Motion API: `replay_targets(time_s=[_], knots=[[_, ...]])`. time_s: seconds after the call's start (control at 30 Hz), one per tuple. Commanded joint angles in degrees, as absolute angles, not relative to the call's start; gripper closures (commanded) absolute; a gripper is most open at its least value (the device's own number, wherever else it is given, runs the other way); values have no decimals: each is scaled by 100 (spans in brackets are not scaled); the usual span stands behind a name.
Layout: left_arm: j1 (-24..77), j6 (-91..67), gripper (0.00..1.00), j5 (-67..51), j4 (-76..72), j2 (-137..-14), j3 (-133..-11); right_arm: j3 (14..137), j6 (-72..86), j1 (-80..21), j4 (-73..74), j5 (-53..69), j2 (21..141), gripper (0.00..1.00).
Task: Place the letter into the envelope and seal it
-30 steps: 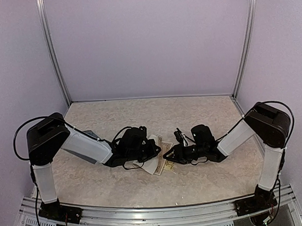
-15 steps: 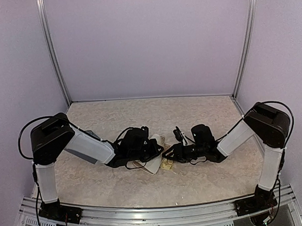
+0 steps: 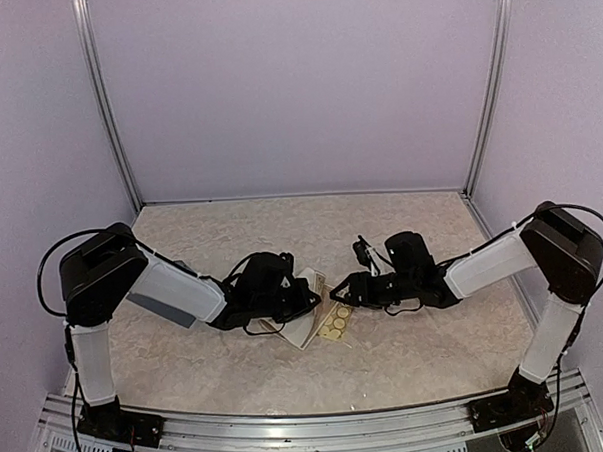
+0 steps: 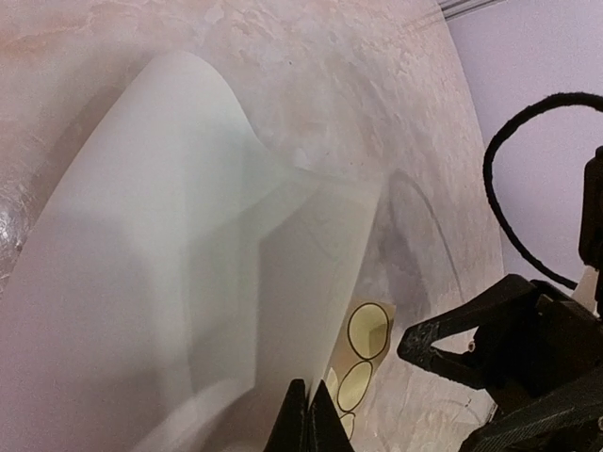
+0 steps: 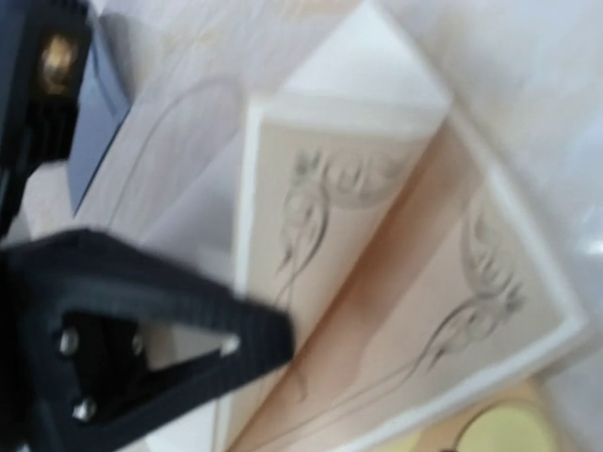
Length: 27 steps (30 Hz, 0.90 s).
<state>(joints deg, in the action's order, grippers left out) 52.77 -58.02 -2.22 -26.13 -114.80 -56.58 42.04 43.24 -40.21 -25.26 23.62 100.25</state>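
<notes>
The letter [image 3: 307,308] is at table centre, folded and partly raised. Its long axis runs roughly 12 to 6 o'clock, printed face toward 3 o'clock. The left gripper [image 4: 306,426] is nearer — pressed together, pinching its near edge. The right gripper [image 3: 337,296], jaws spread and empty, has the letter just beside it at 9 o'clock.

Right gripper [image 3: 337,293] now sits higher and clear of the letter [image 3: 304,328], jaws spread wider, elbow swung out right, leaving the sticker sheet [image 3: 337,323] uncovered.

Folded letter [image 5: 396,254] lies near the envelope [image 5: 94,122]
</notes>
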Motion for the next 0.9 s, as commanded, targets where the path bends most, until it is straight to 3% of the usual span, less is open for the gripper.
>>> replay_targets(time_s=[0.0,0.47,0.7,0.87], knots=[[5229,-5526,100,-467,-2395,-11522,-5663,4754,3833,-3840,-1612,2311,10230,42],[5256,-5232,99,-830,-2218,-11732,-5708,5590,3673,-3238,-1197,3075,11072,32],[5256,-5182,64,-940,-2201,-11772,-5643,5781,3669,-3073,-1170,3417,11333,27],[5256,-5175,57,-975,-2189,-11795,-5668,5951,3641,-3066,-1030,3608,11524,27]])
